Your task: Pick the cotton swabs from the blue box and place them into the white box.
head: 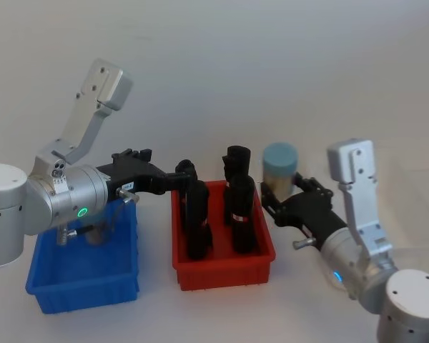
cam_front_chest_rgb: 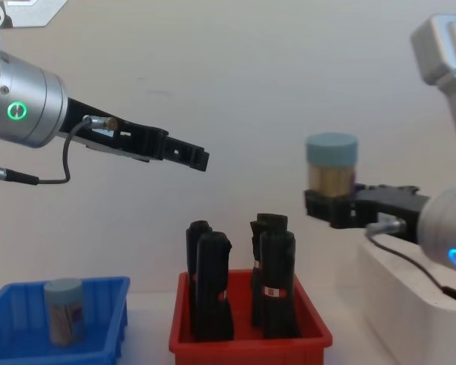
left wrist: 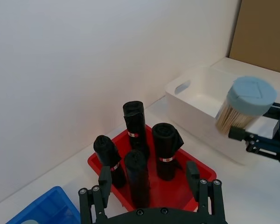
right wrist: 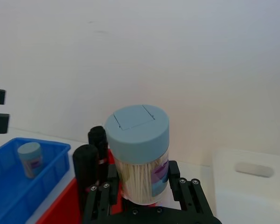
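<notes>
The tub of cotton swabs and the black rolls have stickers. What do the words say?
Nothing here can be read.
Sticker on the cotton swabs held by the right gripper: too blurred to read.
Red bands on the black rolls: too small to read.

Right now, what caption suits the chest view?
Right pincer grips a clear, blue-lidded tub of cotton swabs near the white plastic bin; left pincer hovers open over the red plastic bin.
</notes>
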Controlling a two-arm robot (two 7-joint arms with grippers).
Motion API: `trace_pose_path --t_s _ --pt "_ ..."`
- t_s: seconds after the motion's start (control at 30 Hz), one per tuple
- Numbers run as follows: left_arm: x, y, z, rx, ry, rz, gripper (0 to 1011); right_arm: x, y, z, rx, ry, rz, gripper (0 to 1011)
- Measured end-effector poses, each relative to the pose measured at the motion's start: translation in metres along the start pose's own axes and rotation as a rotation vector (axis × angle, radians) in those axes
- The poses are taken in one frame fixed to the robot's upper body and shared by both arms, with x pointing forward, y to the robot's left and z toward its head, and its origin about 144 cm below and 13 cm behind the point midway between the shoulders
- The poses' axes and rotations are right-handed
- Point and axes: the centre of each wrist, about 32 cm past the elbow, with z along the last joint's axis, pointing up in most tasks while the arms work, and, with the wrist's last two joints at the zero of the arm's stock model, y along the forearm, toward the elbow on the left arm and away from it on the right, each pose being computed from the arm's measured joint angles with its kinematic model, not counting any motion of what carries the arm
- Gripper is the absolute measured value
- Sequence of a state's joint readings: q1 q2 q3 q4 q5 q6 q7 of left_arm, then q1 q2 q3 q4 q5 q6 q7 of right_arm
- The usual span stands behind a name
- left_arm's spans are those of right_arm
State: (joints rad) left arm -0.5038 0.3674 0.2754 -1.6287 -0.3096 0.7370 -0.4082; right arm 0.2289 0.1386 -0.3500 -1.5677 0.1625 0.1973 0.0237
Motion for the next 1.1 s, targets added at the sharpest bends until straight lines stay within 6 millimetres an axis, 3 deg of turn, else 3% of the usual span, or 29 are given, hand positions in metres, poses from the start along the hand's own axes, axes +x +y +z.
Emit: trace_pose_path --t_s 0.53,0.97,1.1 --pt "0.000 0.000 0.000 0.000 0.000 0.000 1004 0.052 -0.027 -0.008 -0.030 0.022 -0.214 628" --pt "0.000 0.000 0.000 0.000 0.000 0.000 1004 0.079 -0.022 -0.025 -0.088 0.054 -0.263 628" --pt "0.000 0.000 0.000 0.000 0.000 0.000 1004 0.086 -0.018 -0.032 -0.101 0.066 -0.252 719"
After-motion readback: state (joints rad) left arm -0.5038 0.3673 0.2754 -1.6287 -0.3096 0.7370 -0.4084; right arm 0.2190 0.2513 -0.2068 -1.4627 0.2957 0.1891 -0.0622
